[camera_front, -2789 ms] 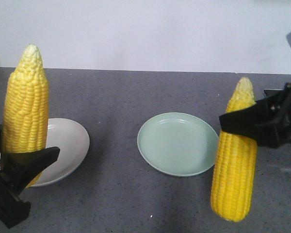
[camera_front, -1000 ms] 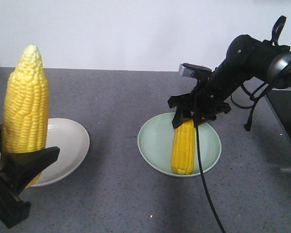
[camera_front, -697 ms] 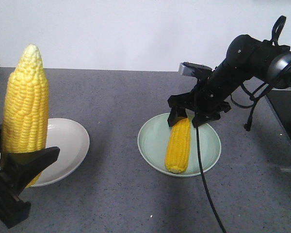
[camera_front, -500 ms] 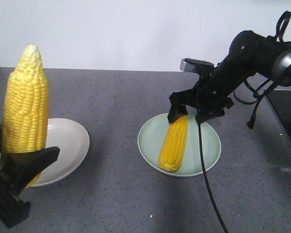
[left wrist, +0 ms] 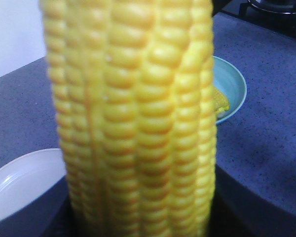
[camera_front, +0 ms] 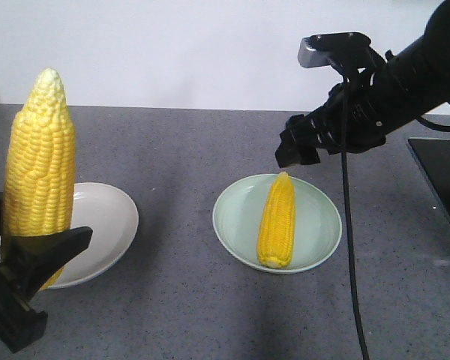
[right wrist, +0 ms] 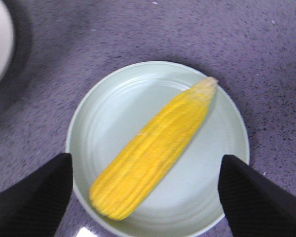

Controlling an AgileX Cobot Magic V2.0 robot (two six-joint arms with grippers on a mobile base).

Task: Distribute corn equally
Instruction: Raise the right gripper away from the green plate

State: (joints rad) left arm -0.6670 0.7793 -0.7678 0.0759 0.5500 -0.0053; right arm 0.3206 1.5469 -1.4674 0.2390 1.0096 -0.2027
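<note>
My left gripper [camera_front: 31, 251] is shut on a corn cob [camera_front: 39, 169] and holds it upright, tip up, over the near edge of a white plate [camera_front: 109, 217]. That corn cob [left wrist: 133, 123] fills the left wrist view and hides the jaws. A second corn cob [camera_front: 277, 221] lies flat on the pale green plate [camera_front: 236, 214], tip pointing away from me. Well above the plate's far rim my right gripper [camera_front: 298, 147] hangs open. In the right wrist view its black fingers [right wrist: 37, 197] stand wide apart either side of the lying corn cob [right wrist: 155, 148] and touch nothing.
A black stovetop [camera_front: 439, 172] borders the grey counter on the right. The right arm's black cable [camera_front: 349, 225] hangs down just to the right of the green plate. A white wall closes the back.
The right gripper let go of its cob on the green plate, opened, and rose up and to the right. The cob settled flat. The left gripper and its cob have not moved.
</note>
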